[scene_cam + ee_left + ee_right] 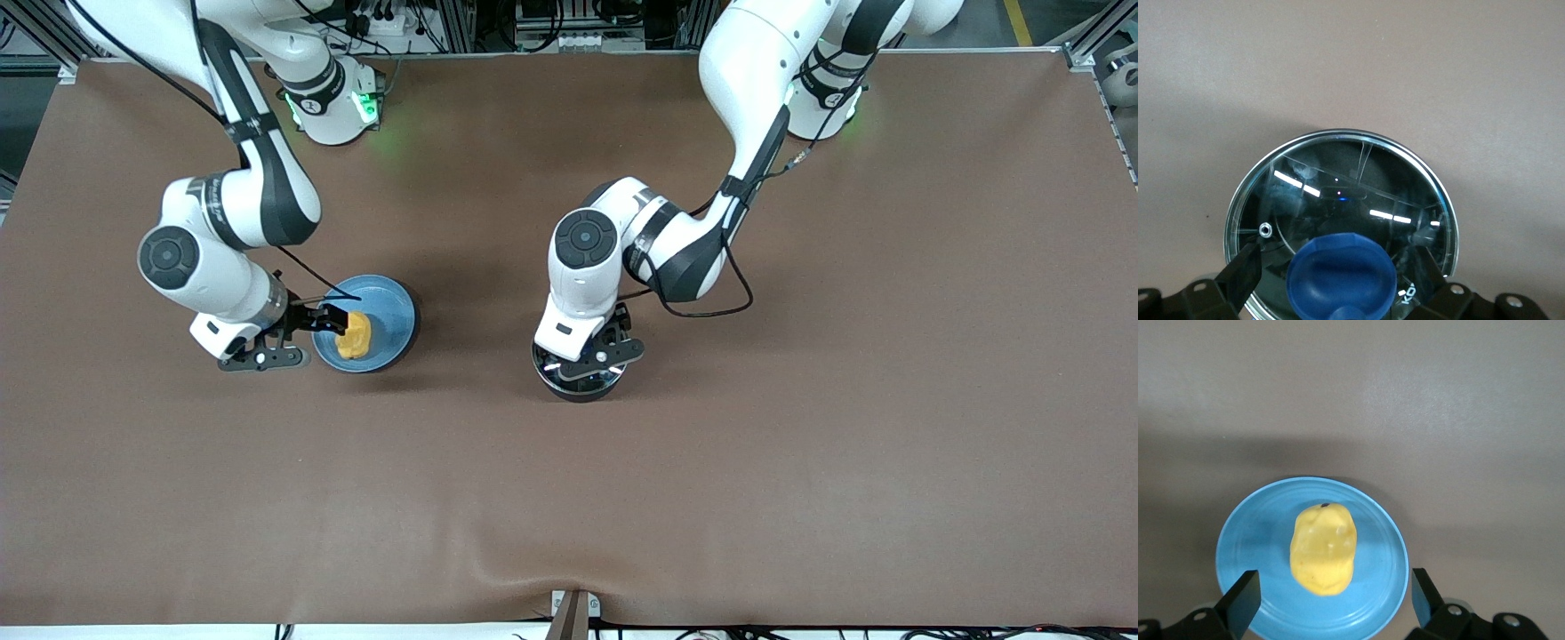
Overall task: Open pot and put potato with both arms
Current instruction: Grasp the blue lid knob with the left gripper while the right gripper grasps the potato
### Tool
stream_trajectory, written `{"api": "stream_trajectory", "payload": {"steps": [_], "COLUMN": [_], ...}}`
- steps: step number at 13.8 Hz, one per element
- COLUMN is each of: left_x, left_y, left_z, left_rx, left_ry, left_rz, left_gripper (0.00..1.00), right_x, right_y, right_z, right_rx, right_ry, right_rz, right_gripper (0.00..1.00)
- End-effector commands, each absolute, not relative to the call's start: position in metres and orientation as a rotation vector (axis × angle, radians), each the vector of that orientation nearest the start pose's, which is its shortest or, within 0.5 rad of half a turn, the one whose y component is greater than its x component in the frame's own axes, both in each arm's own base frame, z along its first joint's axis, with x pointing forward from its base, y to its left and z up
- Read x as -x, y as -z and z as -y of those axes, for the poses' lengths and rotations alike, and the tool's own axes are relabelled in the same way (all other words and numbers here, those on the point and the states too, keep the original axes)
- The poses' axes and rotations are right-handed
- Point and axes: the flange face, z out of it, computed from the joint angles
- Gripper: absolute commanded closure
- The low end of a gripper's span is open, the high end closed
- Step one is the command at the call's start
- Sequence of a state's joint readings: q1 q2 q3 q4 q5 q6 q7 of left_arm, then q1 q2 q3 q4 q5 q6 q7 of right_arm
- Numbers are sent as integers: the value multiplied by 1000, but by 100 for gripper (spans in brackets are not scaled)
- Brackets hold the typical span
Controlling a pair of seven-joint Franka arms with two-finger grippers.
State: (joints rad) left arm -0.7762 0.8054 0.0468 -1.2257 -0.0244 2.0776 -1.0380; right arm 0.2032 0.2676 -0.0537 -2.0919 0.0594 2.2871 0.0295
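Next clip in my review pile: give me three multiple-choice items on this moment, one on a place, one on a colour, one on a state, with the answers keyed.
1. Where does the lumpy yellow-orange potato lie?
A. in the pot
B. on the round light-blue plate
C. on the bare table

2. What colour is the knob on the round glass lid?
A. red
B. white
C. blue

3. How does the lid stand on the small black pot?
A. still on it
B. lifted away
C. lying on the plate

Answers:
1. B: the right wrist view shows the potato on the plate, with the right pincer open over it.
2. C: the left wrist view shows a blue knob between the fingers of the open left pincer.
3. A: the glass lid covers the pot under the left pincer.
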Motion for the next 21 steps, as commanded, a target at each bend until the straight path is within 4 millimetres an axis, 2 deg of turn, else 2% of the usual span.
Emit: {"api": "stream_trajectory", "payload": {"steps": [1,3,5,7,10,11,14,16,18,21], "left_x": [-556,-556,-555,-554,-552,-550,-547,-558,-577,-600], "left_y": [-291,-292,-291,-290,-296,-299,-336,-382,-439,-479], "left_z": [518,518,519,518,517,517,514,496,461,394], "left_rx": [3131,3136,3137,3134,3127,3120,3132,3169,3231,3214], "left_ry": [39,20,16,8,-28,-41,-53,-8,68,44], "left_rz": [510,525,522,518,527,523,518,528,477,375], "left_gripper": [0,5,15,37,84,94,98,100,100,100], "right_x": [-568,-567,-565,-563,-560,-557,-555,-554,-552,-547], "right_y": [-266,-252,-240,-227,-214,-209,-202,-203,-199,-192], "right_z": [-89,-97,-98,-107,-110,-108,-106,-105,-105,-104], "right_rx": [3107,3107,3084,3071,3075,3079,3082,3082,3083,3085], "right_ry": [-113,-118,-151,-158,-134,-114,-90,-89,-103,-124], "right_rz": [102,120,74,69,80,79,83,85,84,83], "right_gripper": [0,0,0,0,0,0,0,0,0,0]}}
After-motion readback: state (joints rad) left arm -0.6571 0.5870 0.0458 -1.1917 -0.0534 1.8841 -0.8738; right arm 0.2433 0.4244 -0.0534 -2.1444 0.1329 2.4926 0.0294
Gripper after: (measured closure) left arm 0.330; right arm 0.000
